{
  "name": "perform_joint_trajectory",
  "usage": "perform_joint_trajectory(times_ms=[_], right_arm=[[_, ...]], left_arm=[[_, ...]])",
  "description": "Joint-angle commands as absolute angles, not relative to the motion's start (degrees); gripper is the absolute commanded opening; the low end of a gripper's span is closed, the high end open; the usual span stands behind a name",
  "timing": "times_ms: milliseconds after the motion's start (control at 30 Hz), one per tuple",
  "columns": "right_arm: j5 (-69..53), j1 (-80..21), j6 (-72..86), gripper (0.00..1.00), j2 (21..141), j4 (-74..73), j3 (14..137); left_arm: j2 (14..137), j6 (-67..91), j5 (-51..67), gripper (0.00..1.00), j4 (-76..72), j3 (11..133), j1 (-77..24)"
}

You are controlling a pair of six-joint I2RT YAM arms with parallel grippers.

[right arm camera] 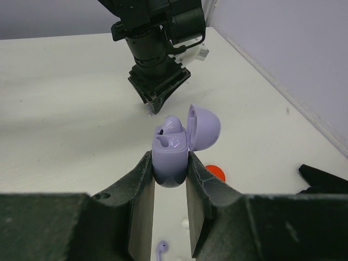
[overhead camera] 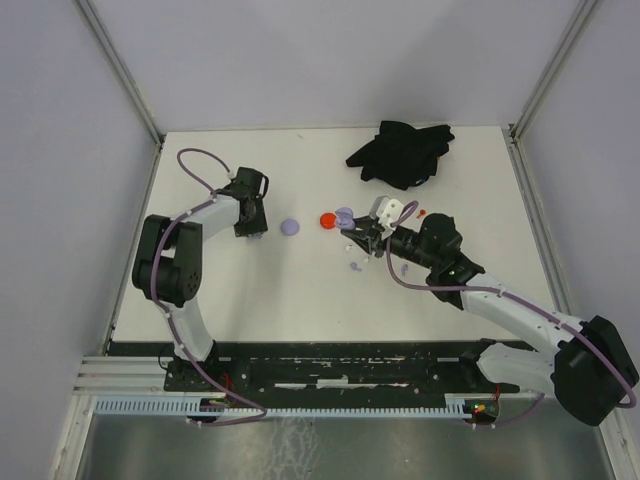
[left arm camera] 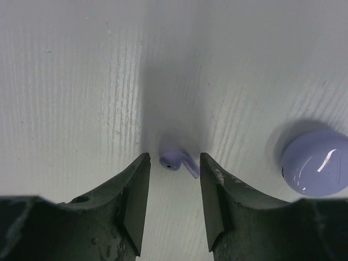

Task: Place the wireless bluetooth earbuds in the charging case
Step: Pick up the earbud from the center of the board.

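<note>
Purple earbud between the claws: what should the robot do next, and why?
Probably squeeze the left gripper shut on the earbud. It lies on the table between the open fingers, not yet pinched, and the right gripper holds the open case ready.

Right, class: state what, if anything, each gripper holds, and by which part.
Right gripper clamps the open charging case by its base's sides; left gripper holds nothing, open around a lavender earbud.
</note>
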State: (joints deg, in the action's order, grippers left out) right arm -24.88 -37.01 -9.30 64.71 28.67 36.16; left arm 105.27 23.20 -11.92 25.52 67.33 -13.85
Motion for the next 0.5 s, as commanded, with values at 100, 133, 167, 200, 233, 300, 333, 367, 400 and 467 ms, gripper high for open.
perform_joint_trajectory(times_ms=[100,133,167,200,233,300,333,367,400,467], right_arm=[[-23.9,-37.2,-9.7,0.02,62.6,29.5,36.0],[-23.8,-37.2,-9.7,0.02,62.5,29.4,35.9],[-23.9,-37.2,-9.7,0.02,62.5,29.3,35.9],[-23.8,-37.1,-9.7,0.02,62.5,29.4,35.9],[-23.8,-37.1,-9.7,0.02,62.4,29.3,35.8],[-23.8,-37.1,-9.6,0.02,62.4,29.3,35.7],[-23.7,-37.1,-9.6,0.02,62.3,29.3,35.7],[-23.7,-37.2,-9.5,0.02,62.2,29.3,35.6],[-23.8,-37.2,-9.5,0.02,62.1,29.4,35.6],[-23.8,-37.2,-9.4,0.02,62.0,29.4,35.5]], left_arm=[[107.8,23.3,-12.9,0.44,23.4,70.2,-13.2],[107.9,23.0,-12.6,0.42,23.6,70.2,-13.3],[107.9,22.8,-12.3,0.39,24.0,70.2,-13.2],[107.9,22.5,-11.9,0.38,24.3,70.2,-13.3],[107.9,22.3,-11.3,0.36,24.8,70.1,-13.3],[107.6,21.4,-9.5,0.32,25.9,69.8,-13.3],[107.4,21.0,-8.8,0.30,26.4,69.4,-13.3],[107.4,20.5,-7.8,0.30,27.3,69.2,-13.3],[107.4,19.9,-6.5,0.29,28.1,68.9,-13.3],[107.2,18.7,-3.9,0.28,29.8,68.3,-13.6]])
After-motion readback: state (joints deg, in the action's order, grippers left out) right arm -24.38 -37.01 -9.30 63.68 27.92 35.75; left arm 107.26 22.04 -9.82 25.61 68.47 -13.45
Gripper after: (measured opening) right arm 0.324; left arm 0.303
